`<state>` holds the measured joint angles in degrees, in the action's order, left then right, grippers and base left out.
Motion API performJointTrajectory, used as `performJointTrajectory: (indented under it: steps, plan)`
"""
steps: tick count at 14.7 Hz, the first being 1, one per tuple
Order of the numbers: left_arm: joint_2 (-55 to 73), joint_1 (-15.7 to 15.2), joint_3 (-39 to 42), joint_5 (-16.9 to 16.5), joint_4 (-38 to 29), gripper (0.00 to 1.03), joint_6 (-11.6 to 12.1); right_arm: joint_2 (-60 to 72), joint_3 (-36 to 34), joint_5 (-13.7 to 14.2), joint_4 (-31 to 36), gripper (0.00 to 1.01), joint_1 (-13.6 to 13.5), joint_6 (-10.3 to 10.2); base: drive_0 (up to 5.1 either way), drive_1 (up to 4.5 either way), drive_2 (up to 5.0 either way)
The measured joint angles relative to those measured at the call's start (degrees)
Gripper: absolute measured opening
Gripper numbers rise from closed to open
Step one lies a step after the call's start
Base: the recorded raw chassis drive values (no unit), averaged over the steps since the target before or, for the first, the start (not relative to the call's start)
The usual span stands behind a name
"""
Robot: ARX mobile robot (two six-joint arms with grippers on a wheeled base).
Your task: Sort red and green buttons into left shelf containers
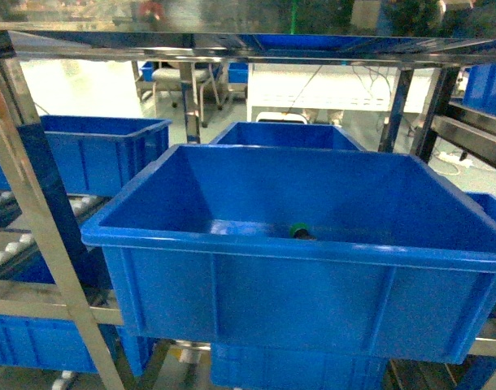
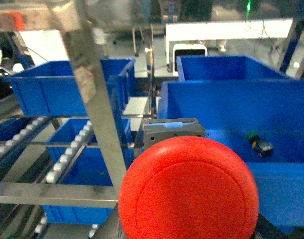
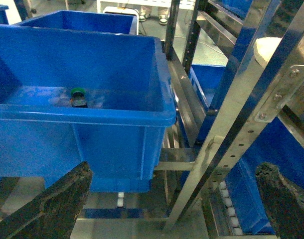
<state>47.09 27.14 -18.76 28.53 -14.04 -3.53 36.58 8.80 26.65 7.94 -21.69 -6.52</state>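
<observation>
Red button (image 2: pixel 188 191) fills lower middle of left wrist view, left fingers unseen; right fingers (image 3: pixel 174 199) wide; green button (image 1: pixel 300 231) in bin (image 1: pixel 256 248) at 6 o'clock; no legible writing.

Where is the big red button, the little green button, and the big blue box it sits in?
Wide red mushroom-cap button (image 2: pixel 188 191), left wrist view, cap centre.
Small green-capped button (image 3: pixel 77 92), right wrist view, green cap.
Large blue plastic bin (image 1: pixel 297 248), head view, front rim.

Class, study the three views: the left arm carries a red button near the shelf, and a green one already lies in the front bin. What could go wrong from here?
1. The red button fills the lower middle of the left wrist view and hides the jaws, so its grip cannot be checked; it might slip.
2. A metal shelf post stands close beside it, so the arm could hit it.
3. Released over the front blue bin, it would join the green button, mixing colours.
</observation>
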Motion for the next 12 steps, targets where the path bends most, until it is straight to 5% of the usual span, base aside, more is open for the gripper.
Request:
performJointTrajectory:
  steps: [8, 12]
  plan:
    - [25.53, 1.92, -8.17, -2.03, -9.55, 0.23, 1.49, 0.00, 0.00, -0.02, 0.00, 0.98, 0.00, 0.00, 0.0, 0.00, 0.0]
    - [41.70, -0.42, -16.83, -3.30, -16.83, 0.23, 2.12, 0.00, 0.00, -0.02, 0.00, 0.98, 0.00, 0.02, 0.0, 0.00, 0.0]
